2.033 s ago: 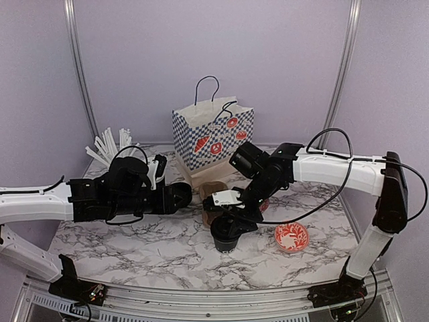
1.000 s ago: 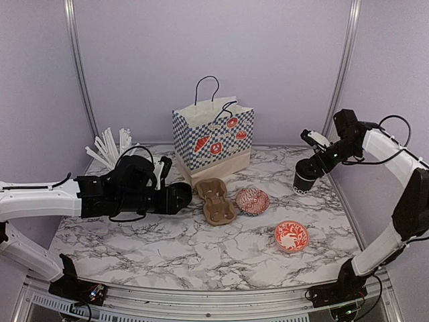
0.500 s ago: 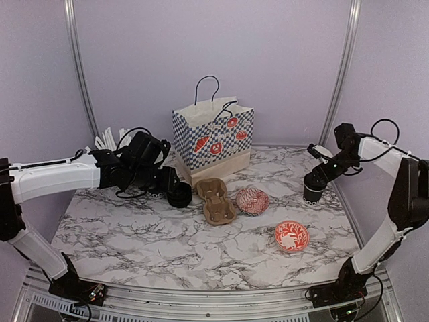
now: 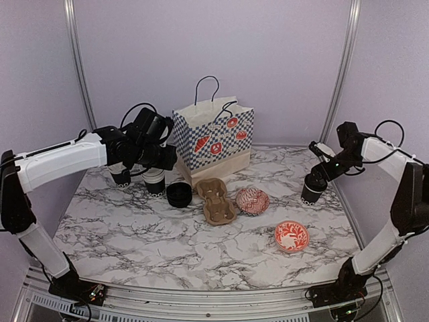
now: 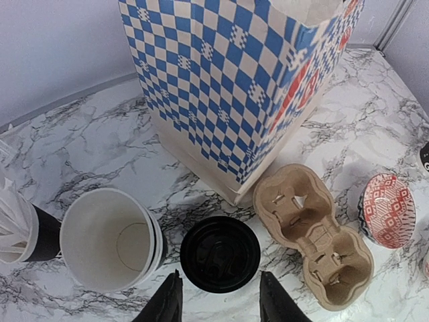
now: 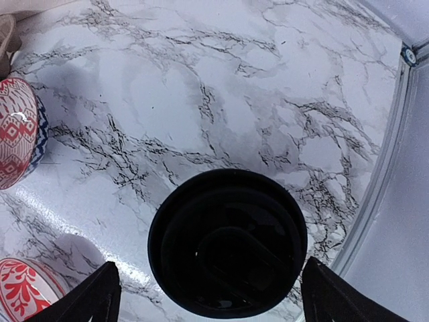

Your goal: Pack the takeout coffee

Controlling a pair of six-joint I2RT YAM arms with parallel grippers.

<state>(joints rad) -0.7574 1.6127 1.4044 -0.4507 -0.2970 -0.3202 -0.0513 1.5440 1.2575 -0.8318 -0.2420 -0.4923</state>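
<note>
While my left gripper (image 5: 220, 285) hovers over the far left of the white marble-patterned table (image 5: 375, 121), its jaws stand apart with nothing between them. Under it, a stack of open black paper cups with white insides (image 5: 110, 238) stands upright. A stack of round black plastic lids stands on the marble just to the cups' right. Right of those lids sits a brown moulded-pulp cup carrier (image 5: 315, 245), and a blue-and-white checked paper bag (image 5: 228, 80) stands just beyond them on the far side. At the right edge of the table my right gripper (image 6: 209, 265) hangs over a small black paper cup capped with a black plastic lid (image 6: 228, 241). Its jaws are spread wide, one finger on each side of the cap and clear of it. A red-and-white patterned bowl (image 4: 252, 200) rests between the carrier and that capped cup.
</note>
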